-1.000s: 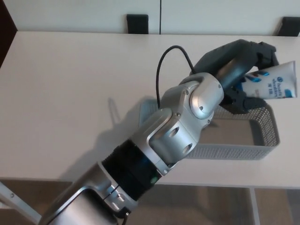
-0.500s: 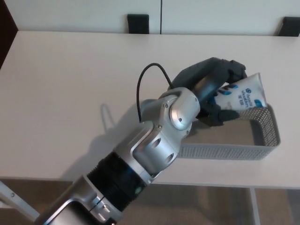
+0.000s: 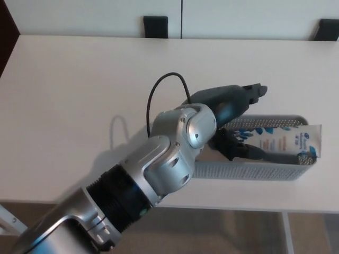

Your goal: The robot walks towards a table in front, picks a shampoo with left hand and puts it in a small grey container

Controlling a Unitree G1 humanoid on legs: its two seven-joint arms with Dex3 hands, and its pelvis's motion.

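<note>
The table point(image 3: 69, 95) was white and mostly bare, with wide open room to the left of the basket point(image 3: 254, 172) and on its far side. The basket, grey mesh, sat at the near right, its near wall close to the table's near edge. Beyond the far edge stood two dark blocks.

The left arm point(image 3: 164, 159) came in from the near left, crossing the near edge, with a black cable point(image 3: 153, 95) looping above the wrist. The left hand point(image 3: 233, 119) hung over the basket's left part with its fingers point(image 3: 251, 91) spread apart, the upper ones well clear of the tube point(image 3: 286, 140). A lower finger lay just beside the tube's left end; whether they touched could not be told.

The tube lay on its side in the basket, running left to right. It was white with blue marks and blue print. Its flat right end reached the basket's right wall and seemed to rest at the rim there.
</note>
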